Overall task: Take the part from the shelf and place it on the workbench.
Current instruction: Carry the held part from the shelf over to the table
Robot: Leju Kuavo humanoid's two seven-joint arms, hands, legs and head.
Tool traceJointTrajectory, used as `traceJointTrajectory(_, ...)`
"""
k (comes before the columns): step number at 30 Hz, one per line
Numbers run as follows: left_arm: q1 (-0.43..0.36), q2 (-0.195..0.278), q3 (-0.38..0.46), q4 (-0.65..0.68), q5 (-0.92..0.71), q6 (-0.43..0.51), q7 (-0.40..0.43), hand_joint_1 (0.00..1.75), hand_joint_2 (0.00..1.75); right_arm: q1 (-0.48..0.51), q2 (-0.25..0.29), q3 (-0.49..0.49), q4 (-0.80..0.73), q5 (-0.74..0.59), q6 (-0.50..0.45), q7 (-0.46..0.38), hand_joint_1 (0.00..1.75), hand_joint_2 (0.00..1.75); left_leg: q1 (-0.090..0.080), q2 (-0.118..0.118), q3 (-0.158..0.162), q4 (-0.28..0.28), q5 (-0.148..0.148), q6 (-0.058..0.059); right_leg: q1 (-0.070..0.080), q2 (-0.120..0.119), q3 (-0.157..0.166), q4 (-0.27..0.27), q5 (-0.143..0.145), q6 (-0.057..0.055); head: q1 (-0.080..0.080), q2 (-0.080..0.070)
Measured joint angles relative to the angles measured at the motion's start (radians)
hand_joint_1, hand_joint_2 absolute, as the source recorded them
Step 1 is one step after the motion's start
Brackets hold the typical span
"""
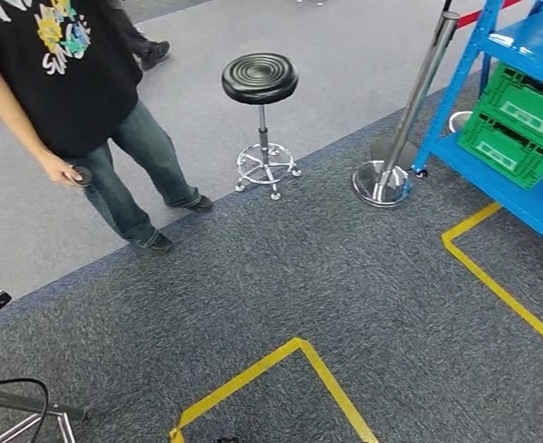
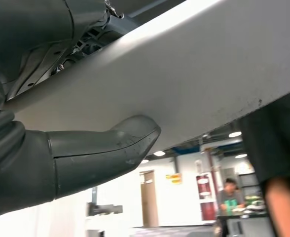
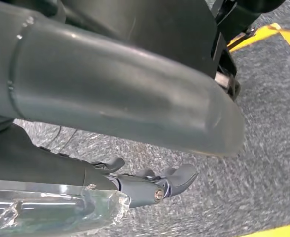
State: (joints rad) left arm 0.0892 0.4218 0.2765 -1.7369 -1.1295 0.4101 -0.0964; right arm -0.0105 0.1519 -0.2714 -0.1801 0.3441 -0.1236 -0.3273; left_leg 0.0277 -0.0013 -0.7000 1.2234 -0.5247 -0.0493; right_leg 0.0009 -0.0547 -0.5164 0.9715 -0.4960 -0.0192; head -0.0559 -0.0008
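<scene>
Probably a workshop hall: blue shelf [image 1: 534,55], green crates [image 1: 516,120], yellow floor tape [image 1: 304,369].

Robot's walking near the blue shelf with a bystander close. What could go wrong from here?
1. The person stands close on the left; a turn might clip them.
2. The stanchion base and stool sit beside the blue shelf; a foot could catch either.
3. The green crates are stacked, so reaching in may be awkward.
</scene>
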Motion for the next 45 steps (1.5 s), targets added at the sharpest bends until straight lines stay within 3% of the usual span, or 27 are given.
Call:
traceJointTrajectory(2,-0.001,0.002,0.000,0.002,0.000,0.000,0.000,1.75,1.75,-0.001,0.000,0.000,0.000,0.000,0.000,-0.001,0.00,0.00,-0.002,0.046,0.075,-0.129,0.057,-0.003,0.002,-0.026,0.005,0.004,-0.008,0.009,-0.001,0.000)
traceJointTrajectory(4,-0.001,0.004,0.000,0.003,0.001,0.000,0.001,1.75,1.75,-0.002,0.000,0.000,0.000,0.000,0.000,-0.002,0.00,0.00,-0.008,0.081,0.120,-0.211,0.075,0.008,0.009,-0.047,0.007,0.009,-0.018,0.020,0.001,0.000)
traceJointTrajectory(5,-0.001,0.005,0.000,0.004,0.001,0.000,0.001,1.75,1.75,-0.003,0.000,0.000,0.000,-0.001,0.001,-0.002,0.00,0.00,-0.012,0.082,0.122,-0.220,0.070,0.016,0.012,-0.058,0.010,0.009,-0.022,0.025,0.002,0.000)
traceJointTrajectory(7,0.002,0.007,0.002,0.004,0.002,0.000,0.001,1.75,1.75,-0.004,0.001,0.000,0.000,-0.002,0.001,-0.003,0.00,0.00,-0.012,0.053,0.119,-0.223,0.072,0.033,0.011,-0.075,0.017,0.008,-0.029,0.034,0.005,0.000)
traceJointTrajectory(9,0.000,0.010,0.002,0.004,0.004,0.000,0.002,1.75,1.75,-0.004,0.002,0.000,-0.001,-0.002,0.001,-0.003,0.00,0.00,-0.010,0.030,0.119,-0.225,0.076,0.047,0.005,-0.040,0.002,0.045,-0.057,0.043,0.007,0.000)
traceJointTrajectory(11,-0.003,0.011,0.002,0.005,0.006,0.000,0.003,1.75,1.75,-0.004,0.002,0.000,-0.001,-0.003,0.002,-0.003,0.00,0.00,-0.010,0.007,0.117,-0.226,0.079,0.057,0.002,0.024,-0.058,0.169,-0.120,0.045,0.010,0.000)
traceJointTrajectory(13,-0.004,0.011,0.000,0.007,0.007,0.000,0.004,1.75,1.75,-0.003,0.003,0.000,-0.001,-0.003,0.002,-0.003,0.00,0.00,-0.015,-0.020,0.115,-0.226,0.079,0.061,0.004,0.050,-0.132,0.303,-0.163,0.042,0.010,0.000)
traceJointTrajectory(14,-0.004,0.011,0.000,0.009,0.007,0.000,0.004,1.75,1.75,-0.002,0.003,0.000,-0.001,-0.003,0.002,-0.002,0.00,0.00,-0.017,-0.035,0.115,-0.226,0.079,0.062,0.005,0.054,-0.151,0.325,-0.157,0.037,0.010,0.000)
traceJointTrajectory(15,-0.004,0.011,0.000,0.010,0.007,-0.001,0.004,1.75,1.75,-0.002,0.003,0.000,-0.001,-0.003,0.002,-0.002,0.00,0.00,-0.019,-0.050,0.116,-0.226,0.079,0.062,0.008,0.058,-0.147,0.301,-0.128,0.031,0.010,0.000)
traceJointTrajectory(16,-0.004,0.011,0.000,0.012,0.008,-0.001,0.004,1.75,1.75,-0.002,0.003,0.000,-0.001,-0.003,0.002,-0.002,0.00,0.00,-0.021,-0.065,0.118,-0.226,0.079,0.062,0.011,0.068,-0.125,0.241,-0.085,0.022,0.010,0.000)
traceJointTrajectory(18,-0.005,0.011,0.000,0.015,0.009,-0.001,0.004,1.75,1.75,-0.002,0.002,0.000,-0.001,-0.004,0.001,-0.002,0.00,0.00,-0.020,-0.092,0.119,-0.225,0.079,0.060,0.017,0.124,-0.065,0.094,-0.010,0.001,0.009,0.000)
traceJointTrajectory(20,-0.006,0.011,0.000,0.020,0.011,-0.001,0.005,1.75,1.75,-0.005,0.002,0.000,-0.001,-0.005,0.000,-0.001,0.00,0.00,-0.014,-0.117,0.112,-0.224,0.081,0.052,0.020,0.162,-0.031,0.023,0.011,-0.011,0.011,0.000)
traceJointTrajectory(22,-0.007,0.014,0.001,0.028,0.014,-0.002,0.005,1.75,1.75,-0.006,0.003,0.000,-0.001,-0.005,-0.003,0.000,0.00,0.00,-0.007,-0.139,0.105,-0.226,0.087,0.039,0.020,0.142,-0.019,0.009,0.014,-0.013,0.013,0.000)
traceJointTrajectory(24,-0.012,0.019,0.003,0.036,0.018,-0.002,0.005,1.75,1.75,-0.005,0.007,0.000,-0.001,-0.005,-0.007,0.000,0.00,0.00,-0.008,-0.101,0.093,-0.204,0.071,0.031,0.017,0.112,-0.006,-0.014,0.024,-0.014,0.011,0.000)
traceJointTrajectory(26,-0.022,0.022,0.003,0.045,0.021,-0.002,0.005,1.75,1.75,-0.004,0.010,0.000,-0.001,-0.005,-0.010,0.001,0.00,0.00,-0.008,-0.035,0.049,-0.114,0.017,0.021,0.015,0.078,0.004,-0.029,0.028,-0.013,0.008,0.000)
traceJointTrajectory(28,-0.027,0.022,0.001,0.055,0.021,-0.002,0.005,1.75,1.75,-0.003,0.012,0.000,-0.001,-0.006,-0.011,0.002,0.00,0.00,0.000,-0.012,-0.008,0.001,-0.033,0.006,0.015,0.046,0.005,-0.029,0.024,-0.012,0.006,0.000)
traceJointTrajectory(29,-0.026,0.022,0.001,0.061,0.021,-0.002,0.005,1.75,1.75,-0.002,0.013,0.000,-0.001,-0.006,-0.012,0.002,0.00,0.00,0.006,-0.009,-0.020,0.026,-0.034,-0.002,0.014,0.030,0.005,-0.028,0.022,-0.009,0.006,0.000)
traceJointTrajectory(31,-0.027,0.022,0.000,0.071,0.021,-0.002,0.003,1.75,1.75,-0.002,0.015,-0.001,-0.001,-0.007,-0.015,0.003,0.00,0.00,0.018,0.005,0.012,-0.033,0.014,-0.018,0.008,0.000,0.006,-0.020,0.013,0.001,0.007,0.000)
traceJointTrajectory(33,-0.030,0.020,-0.002,0.080,0.020,-0.001,0.001,1.75,1.75,-0.003,0.015,-0.001,-0.001,-0.008,-0.018,0.005,0.00,0.00,0.024,0.050,0.077,-0.153,0.063,-0.034,0.006,-0.023,0.003,-0.002,-0.003,0.018,0.005,0.000)
traceJointTrajectory(35,-0.033,0.016,-0.006,0.090,0.019,-0.001,-0.001,1.75,1.75,-0.005,0.015,-0.001,-0.001,-0.009,-0.021,0.006,0.00,0.00,0.022,0.068,0.105,-0.203,0.067,-0.020,0.010,-0.040,0.000,0.013,-0.022,0.031,0.008,0.000)
traceJointTrajectory(37,-0.036,0.015,-0.008,0.097,0.016,0.000,-0.002,1.75,1.75,-0.007,0.016,-0.002,-0.001,-0.009,-0.023,0.006,0.00,0.00,0.016,0.044,0.103,-0.201,0.062,0.008,0.008,-0.057,0.004,0.014,-0.032,0.037,0.013,0.000)
traceJointTrajectory(38,-0.038,0.016,-0.008,0.099,0.015,0.000,-0.002,1.75,1.75,-0.008,0.017,-0.002,-0.001,-0.009,-0.023,0.006,0.00,0.00,0.014,0.034,0.102,-0.201,0.063,0.016,0.004,-0.054,0.006,0.017,-0.038,0.041,0.014,0.000)
traceJointTrajectory(40,-0.050,0.018,-0.010,0.102,0.011,0.000,-0.003,1.75,1.75,-0.007,0.018,-0.002,-0.001,-0.011,-0.027,0.005,0.00,0.00,0.009,0.013,0.101,-0.202,0.065,0.031,-0.002,-0.011,-0.016,0.074,-0.078,0.045,0.014,0.000)
traceJointTrajectory(42,-0.063,0.020,-0.016,0.109,0.010,0.000,-0.002,1.75,1.75,-0.006,0.019,-0.002,-0.001,-0.015,-0.031,0.004,0.00,0.00,0.003,-0.008,0.100,-0.202,0.066,0.040,-0.001,0.039,-0.087,0.212,-0.148,0.040,0.016,0.000)
traceJointTrajectory(43,-0.068,0.020,-0.019,0.113,0.009,0.000,-0.002,1.75,1.75,-0.005,0.019,-0.002,-0.001,-0.016,-0.033,0.004,0.00,0.00,-0.001,-0.020,0.099,-0.202,0.065,0.044,0.001,0.048,-0.126,0.282,-0.172,0.035,0.016,0.000)
traceJointTrajectory(44,-0.070,0.020,-0.022,0.117,0.008,0.000,-0.002,1.75,1.75,-0.004,0.019,-0.002,-0.001,-0.017,-0.034,0.003,0.00,0.00,-0.006,-0.032,0.099,-0.202,0.065,0.046,0.004,0.052,-0.155,0.323,-0.177,0.028,0.016,0.000)
traceJointTrajectory(45,-0.071,0.020,-0.025,0.121,0.008,0.001,-0.001,1.75,1.75,-0.004,0.019,-0.002,-0.001,-0.017,-0.035,0.003,0.00,0.00,-0.010,-0.046,0.100,-0.202,0.064,0.048,0.008,0.056,-0.166,0.327,-0.161,0.020,0.016,0.000)
